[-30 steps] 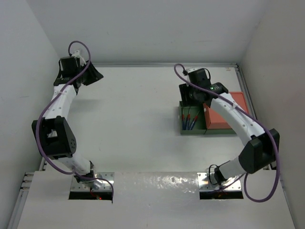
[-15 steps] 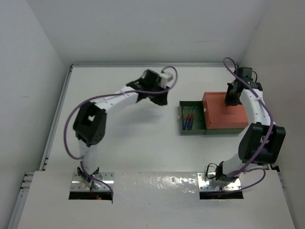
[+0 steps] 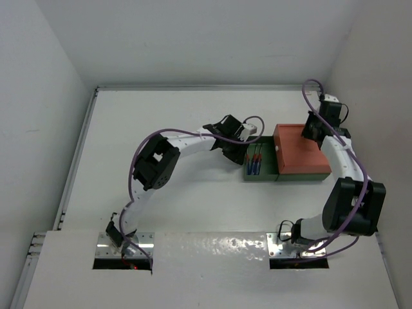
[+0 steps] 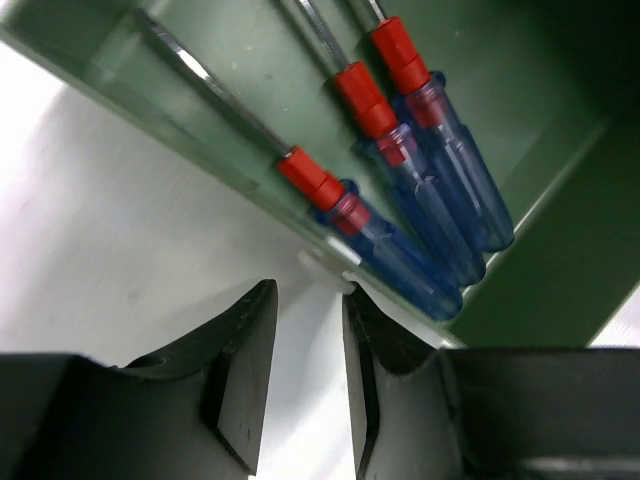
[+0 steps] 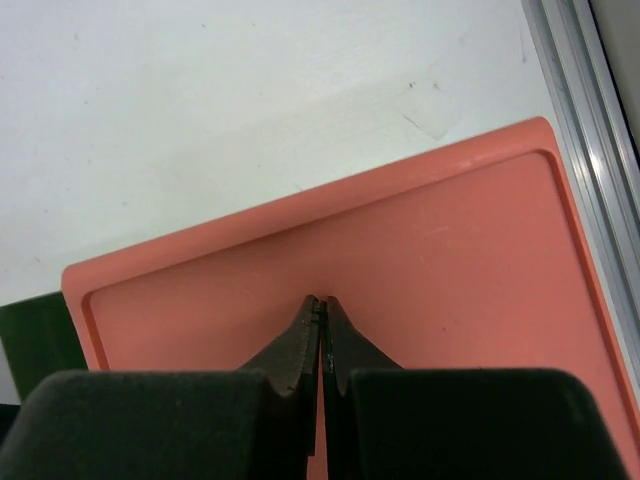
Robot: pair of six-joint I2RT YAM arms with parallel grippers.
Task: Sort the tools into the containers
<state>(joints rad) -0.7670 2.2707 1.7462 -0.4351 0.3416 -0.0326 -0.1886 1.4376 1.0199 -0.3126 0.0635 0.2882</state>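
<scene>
Three screwdrivers (image 3: pixel 256 161) with blue-and-red handles (image 4: pixel 400 240) lie side by side in the dark green tray (image 3: pixel 267 170), whose floor (image 4: pixel 530 150) shows in the upper part of the left wrist view. My left gripper (image 3: pixel 237 153) sits low at that tray's left wall. Its jaws (image 4: pixel 305 290) are narrowly open with the tray's small white knob and white table showing between them, and the right fingertip (image 4: pixel 365 320) is against the tray's rim. The orange-red tray (image 3: pixel 302 158) stands right of the green one. My right gripper (image 3: pixel 313 132) hangs over its far part (image 5: pixel 450 260), shut (image 5: pixel 322 300) on nothing.
An aluminium rail (image 5: pixel 585 130) runs along the table's right edge just beyond the orange-red tray. White walls enclose the table on three sides. Purple cables (image 3: pixel 145 145) loop off both arms. The two arm bases sit at the near edge.
The left arm swung from the far left corner across the table to the green tray's left wall. The right gripper left the green tray, moved over the orange-red tray and shut.
</scene>
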